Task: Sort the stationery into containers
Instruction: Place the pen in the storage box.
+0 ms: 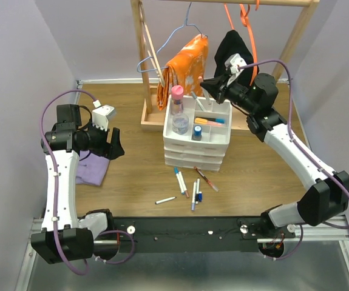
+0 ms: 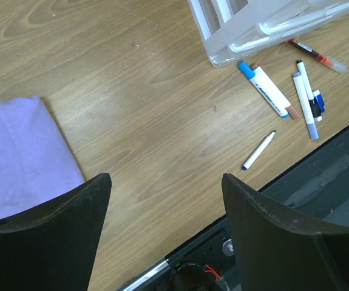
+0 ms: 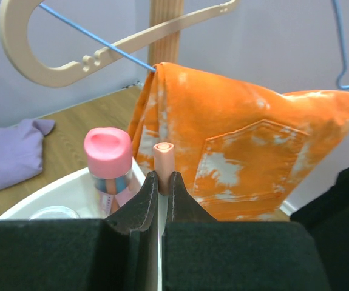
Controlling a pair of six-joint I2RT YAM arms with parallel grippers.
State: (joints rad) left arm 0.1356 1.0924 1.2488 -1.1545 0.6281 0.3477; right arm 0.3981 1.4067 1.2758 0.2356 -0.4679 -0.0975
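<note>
Wood-grain table, lilac walls. Right gripper: jaws pinched narrow on a thin pen, whose peach end pokes up between the fingers. The gripper hangs over the back of the white divided tray, with the pen slanting down toward a rear compartment; tip contact cannot be told. Pink-capped bottle stands upright in the tray just beside the pen. Orange cloth hangs behind. Left gripper: jaws wide, nothing between them, over bare wood next to the purple cloth. Loose pens lie scattered on the table in front of the drawer unit.
</note>
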